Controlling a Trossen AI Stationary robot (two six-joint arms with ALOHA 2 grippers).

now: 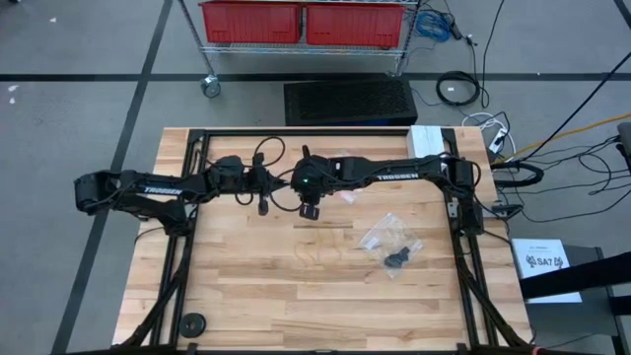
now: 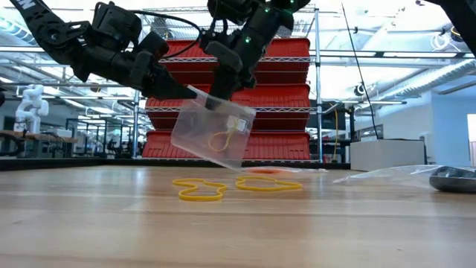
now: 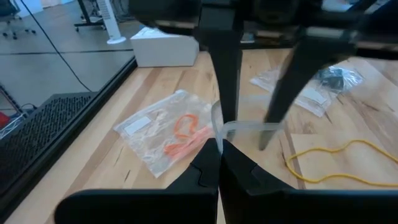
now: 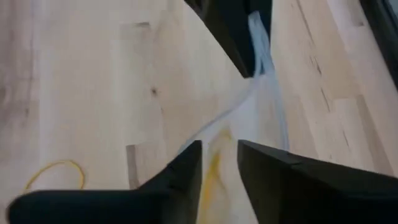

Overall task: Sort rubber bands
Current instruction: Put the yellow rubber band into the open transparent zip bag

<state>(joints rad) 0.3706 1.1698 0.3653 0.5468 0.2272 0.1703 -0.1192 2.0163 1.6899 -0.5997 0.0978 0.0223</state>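
Clearly, both arms carry the white word TROSSEN. The left gripper [image 2: 195,91] is closed on the top edge of a clear bag [image 2: 212,134] held above the table [image 2: 335,223]; the right gripper [image 2: 227,83] has narrow fingers at the bag's mouth. One yellow rubber band [image 2: 221,139] hangs inside it; two more yellow bands [image 2: 199,190] lie below.

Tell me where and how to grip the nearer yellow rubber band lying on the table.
Grip the yellow rubber band across one strand at a lobe's outer curve, probably coming straight down with fingers straddling it. It lies flat on the table in a loose figure-eight, so there is nothing to take from the side. The second band lies close behind; keep clear.
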